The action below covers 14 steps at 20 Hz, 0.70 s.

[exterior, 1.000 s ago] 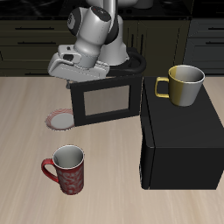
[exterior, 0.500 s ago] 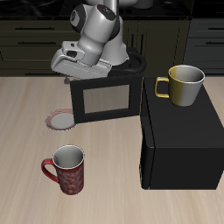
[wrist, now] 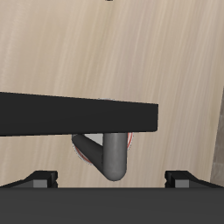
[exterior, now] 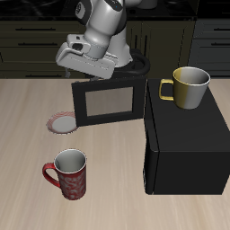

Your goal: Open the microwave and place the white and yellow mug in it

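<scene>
The black microwave (exterior: 184, 144) stands with its windowed door (exterior: 110, 101) swung wide open, away from the box. The white and yellow mug (exterior: 187, 87) sits upright on top of the microwave. My gripper (exterior: 90, 72) hangs just above the door's top edge, open and holding nothing. In the wrist view the door's edge (wrist: 79, 118) crosses the frame. Past it, the grey bar handle (wrist: 112, 156) lies in line with the wide gap between my fingers. My gripper (wrist: 109, 179) touches neither the door nor the handle.
A red patterned mug (exterior: 68, 172) stands upright nearer the table's front edge. A small round plate with a red rim (exterior: 63, 121) lies beside the open door. Dark cabinets line the back.
My gripper has risen a little above the door's top edge. The door, the microwave and both mugs have not moved.
</scene>
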Motion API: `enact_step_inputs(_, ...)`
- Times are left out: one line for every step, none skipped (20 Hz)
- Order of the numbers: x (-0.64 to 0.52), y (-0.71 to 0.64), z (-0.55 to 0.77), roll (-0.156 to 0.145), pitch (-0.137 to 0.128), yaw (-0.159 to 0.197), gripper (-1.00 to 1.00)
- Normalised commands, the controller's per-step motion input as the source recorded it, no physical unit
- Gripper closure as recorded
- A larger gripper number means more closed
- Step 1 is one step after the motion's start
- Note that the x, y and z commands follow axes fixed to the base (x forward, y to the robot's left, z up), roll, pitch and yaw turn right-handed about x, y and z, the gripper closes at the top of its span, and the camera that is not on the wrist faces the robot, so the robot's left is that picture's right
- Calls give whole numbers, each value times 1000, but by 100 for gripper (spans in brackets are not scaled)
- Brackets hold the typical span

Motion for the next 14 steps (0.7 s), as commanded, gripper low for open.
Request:
enact_step_inputs(-74,210,265,57,-27,-6,-100)
enact_step_inputs(-1,203,369,59,-49,28,-100)
enact_step_inputs(-14,169,257,57,-9,-9,-100)
enact_step_inputs(12,239,369,73,9,-34,-100)
enact_step_inputs(4,336,402,141,-41,39,-100)
enact_step_inputs(48,401,756,86,-131,40,-100)
enact_step_inputs(-21,216,128,93,2,21,-100)
enact_step_inputs(38,224,389,79,28,-66,-100)
enact_step_inputs(21,379,391,162,-6,-32,-100)
enact_step_inputs(33,296,425,87,-32,12,-100)
enact_step_inputs(17,299,411,40,-77,7,-100)
enact_step_inputs(79,279,277,116,93,-42,-100)
enact_step_inputs(174,710,939,182,-52,52,-100)
enact_step_inputs(-74,-3,-23,0,0,0,-100)
